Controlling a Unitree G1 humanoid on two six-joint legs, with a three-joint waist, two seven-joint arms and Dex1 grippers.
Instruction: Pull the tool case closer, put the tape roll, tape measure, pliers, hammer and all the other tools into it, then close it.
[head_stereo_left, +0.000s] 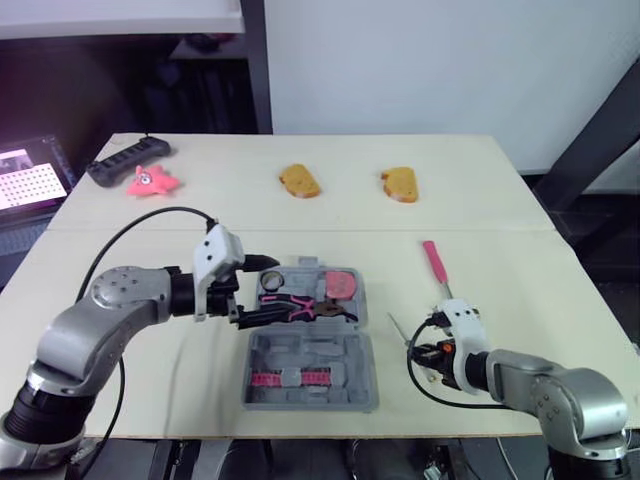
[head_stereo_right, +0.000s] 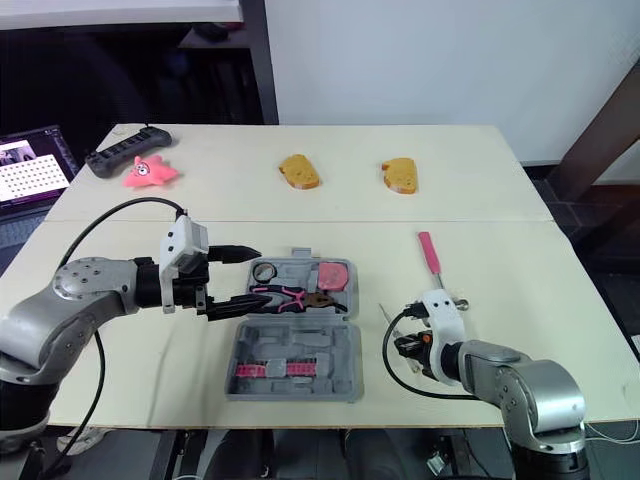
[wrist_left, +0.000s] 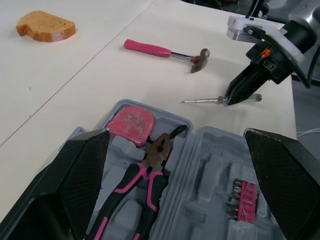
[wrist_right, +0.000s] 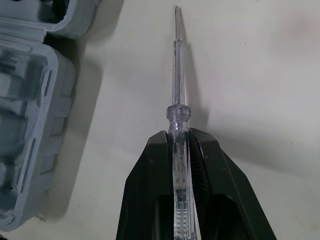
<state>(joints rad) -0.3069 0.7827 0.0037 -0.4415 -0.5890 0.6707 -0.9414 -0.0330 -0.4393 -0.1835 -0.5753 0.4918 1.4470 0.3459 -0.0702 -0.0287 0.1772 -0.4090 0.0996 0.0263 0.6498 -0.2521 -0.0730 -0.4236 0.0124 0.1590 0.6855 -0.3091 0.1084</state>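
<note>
Tool case lies open and flat at the near-centre of the table, lid half toward the robot. Near half holds a row of pink bits. Far half holds the pink-handled pliers lying across the middle, the pink tape measure in its far right corner, and a small ring, apparently the tape roll, at its far left.

Left gripper hangs at the case's left edge with its fingers spread wide and nothing between them. One finger sits over the far left corner, the other by the pliers' handle ends; can't tell if it touches them. In the left wrist view the pliers lie between the two pads, jaws pointing away.

Right gripper is low on the table just right of the case, clamped tight on the clear handle of a screwdriver. The shaft sticks out past the fingertips and runs alongside the case's right edge, apart from it.

Hammer, pink handle, lies on the table beyond the right gripper, outside the case.

Far side of the table: two bread slices. Far left corner: a pink toy beside a black controller.
</note>
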